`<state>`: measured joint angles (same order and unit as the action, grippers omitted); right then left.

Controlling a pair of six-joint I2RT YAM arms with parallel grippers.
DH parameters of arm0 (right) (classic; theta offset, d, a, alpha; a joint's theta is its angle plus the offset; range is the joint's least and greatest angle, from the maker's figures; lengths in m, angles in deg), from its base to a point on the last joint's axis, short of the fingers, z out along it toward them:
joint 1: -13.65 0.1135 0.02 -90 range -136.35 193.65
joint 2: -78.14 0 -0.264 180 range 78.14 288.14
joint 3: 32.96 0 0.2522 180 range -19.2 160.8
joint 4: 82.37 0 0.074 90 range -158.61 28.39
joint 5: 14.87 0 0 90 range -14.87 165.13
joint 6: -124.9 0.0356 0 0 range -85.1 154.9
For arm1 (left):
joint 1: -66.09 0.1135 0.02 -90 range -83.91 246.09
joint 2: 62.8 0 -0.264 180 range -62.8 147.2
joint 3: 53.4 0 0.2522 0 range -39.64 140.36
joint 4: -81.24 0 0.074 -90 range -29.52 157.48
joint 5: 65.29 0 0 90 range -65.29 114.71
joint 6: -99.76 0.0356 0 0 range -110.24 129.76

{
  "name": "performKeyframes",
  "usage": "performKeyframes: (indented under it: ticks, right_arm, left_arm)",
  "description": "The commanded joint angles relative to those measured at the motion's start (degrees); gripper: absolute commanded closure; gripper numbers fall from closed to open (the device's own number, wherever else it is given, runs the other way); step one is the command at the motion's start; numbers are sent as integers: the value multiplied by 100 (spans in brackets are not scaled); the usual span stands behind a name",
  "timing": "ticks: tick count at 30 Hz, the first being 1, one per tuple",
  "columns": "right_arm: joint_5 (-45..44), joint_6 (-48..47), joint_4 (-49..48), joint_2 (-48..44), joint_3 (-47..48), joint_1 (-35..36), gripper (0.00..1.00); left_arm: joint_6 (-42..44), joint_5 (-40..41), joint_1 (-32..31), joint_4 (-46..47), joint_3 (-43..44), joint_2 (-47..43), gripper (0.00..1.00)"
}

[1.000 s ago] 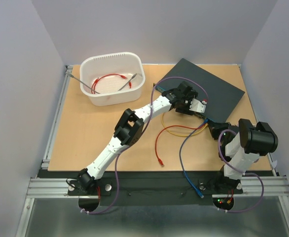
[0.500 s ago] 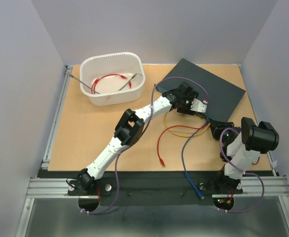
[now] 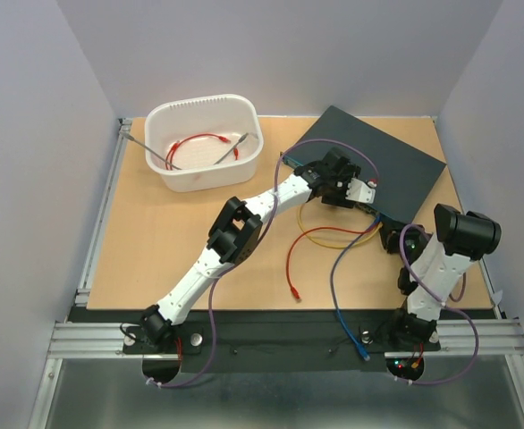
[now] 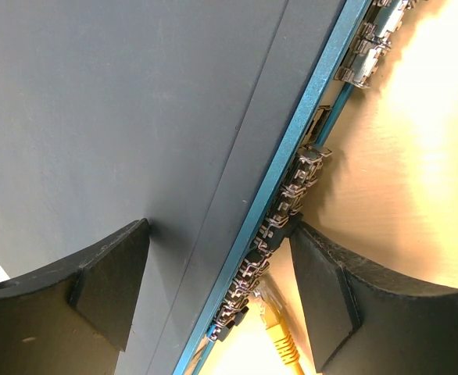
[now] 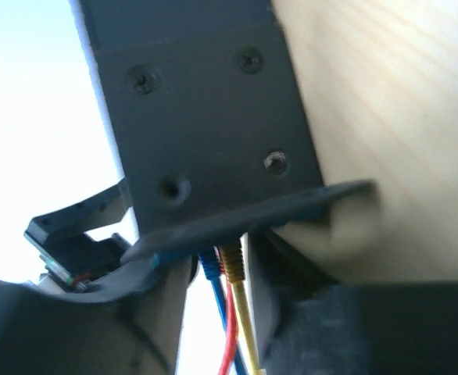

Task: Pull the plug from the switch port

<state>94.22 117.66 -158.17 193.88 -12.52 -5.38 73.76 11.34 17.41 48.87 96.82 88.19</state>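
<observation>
The switch [image 3: 378, 156] is a flat dark box lying at an angle at the back right of the table. My left gripper [image 3: 359, 191] is open and straddles its port edge: in the left wrist view [image 4: 217, 234] one finger rests on the switch top [image 4: 135, 117], the other touches the port row. A yellow plug [image 4: 280, 332] sits at the ports there. My right gripper [image 3: 394, 238] is at the switch's near corner. In the right wrist view [image 5: 221, 273] it is open, with blue [image 5: 211, 268] and yellow [image 5: 234, 262] plugs and a red cable between its jaws, under the switch end [image 5: 205, 117].
A white tub [image 3: 204, 143] at the back left holds a red cable and two metal tools. Red and blue [image 3: 342, 308] cables trail from the switch across the table toward the front edge; a yellow one loops back to the switch.
My right arm's upper joint has swung up and toward the switch, while its gripper stays at the switch's near corner. The left arm has not moved.
</observation>
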Motion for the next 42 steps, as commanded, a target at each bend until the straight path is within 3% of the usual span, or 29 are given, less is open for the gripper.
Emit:
performKeyframes:
  ticks: [1, 2, 3, 5, 14, 32, 42]
  right_arm:
    - [-1135, -322, -1337, -165, -509, -40, 55]
    - [-1075, -339, -1258, -236, -492, -40, 53]
    - [-1057, -331, -1100, -280, -483, -40, 45]
    - [-1153, -191, -1125, -193, -536, -40, 43]
    - [-1302, 109, -1450, 475, -457, -66, 52]
    - [-837, -128, -1450, -42, -1037, -66, 51]
    - [-828, -322, -1108, -650, -1257, -66, 41]
  left_arm:
    - [-46, 71, 61, 525, 214, -115, 19]
    - [-38, 71, 61, 534, 223, -123, 19]
    - [-29, 71, 61, 525, 223, -132, 19]
    - [-38, 80, 52, 508, 214, -158, 19]
    - [-46, -17, 35, 481, 214, -229, 20]
    - [6, -8, -36, 464, 240, -246, 21]
    - [50, 36, -53, 499, 179, -273, 21]
